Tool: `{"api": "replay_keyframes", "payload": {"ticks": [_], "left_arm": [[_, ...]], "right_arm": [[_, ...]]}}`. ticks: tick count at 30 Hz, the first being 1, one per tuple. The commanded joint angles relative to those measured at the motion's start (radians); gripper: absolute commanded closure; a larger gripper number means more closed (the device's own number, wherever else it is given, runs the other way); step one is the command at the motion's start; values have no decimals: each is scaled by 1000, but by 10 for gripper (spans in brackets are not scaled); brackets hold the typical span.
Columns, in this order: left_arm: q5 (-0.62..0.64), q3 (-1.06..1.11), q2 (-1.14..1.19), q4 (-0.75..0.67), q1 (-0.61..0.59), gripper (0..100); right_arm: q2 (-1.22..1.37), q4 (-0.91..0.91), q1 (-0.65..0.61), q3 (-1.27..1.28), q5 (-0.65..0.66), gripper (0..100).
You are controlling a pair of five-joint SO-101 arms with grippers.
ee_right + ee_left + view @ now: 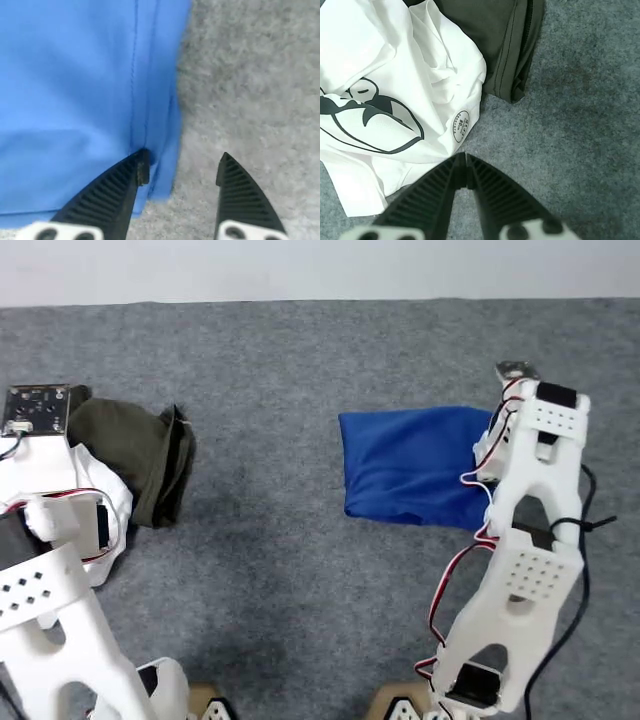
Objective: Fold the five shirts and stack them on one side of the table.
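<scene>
High view: I see 3 of 5 shirts. Blue shirt (410,465) folded centre-right on the tabletop (270,370), olive shirt (135,455) folded left.
Left wrist view: white shirt (395,85) crumpled; left fingers (430,195) clenched, empty.
Right wrist view: right fingers (110,195) released over the blue shirt's edge.

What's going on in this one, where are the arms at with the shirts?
The right gripper is open at the edge of the folded blue shirt, with one finger over the cloth and the other over the grey table. The left gripper is shut and holds nothing. It sits beside a crumpled white shirt, which lies against a folded dark olive shirt.
</scene>
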Motion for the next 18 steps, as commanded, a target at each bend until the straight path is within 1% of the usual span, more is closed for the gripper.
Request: {"api": "replay_keyframes", "payload": {"ticks": [1,6,9,14,18], "left_arm": [[-8,-2,-17,-15,0,994],[-8,-2,-17,-15,0,994],[-8,-2,-17,-15,0,994],[-8,-4,-17,-15,0,994],[-8,-5,-17,-15,0,994]], "right_arm": [[4,-12,-27,-52,-12,805],[7,-10,-73,-52,-12,939],[7,-12,-99,-58,-12,984],[5,12,-143,-133,-11,988],[15,13,-139,-175,-11,987]]}}
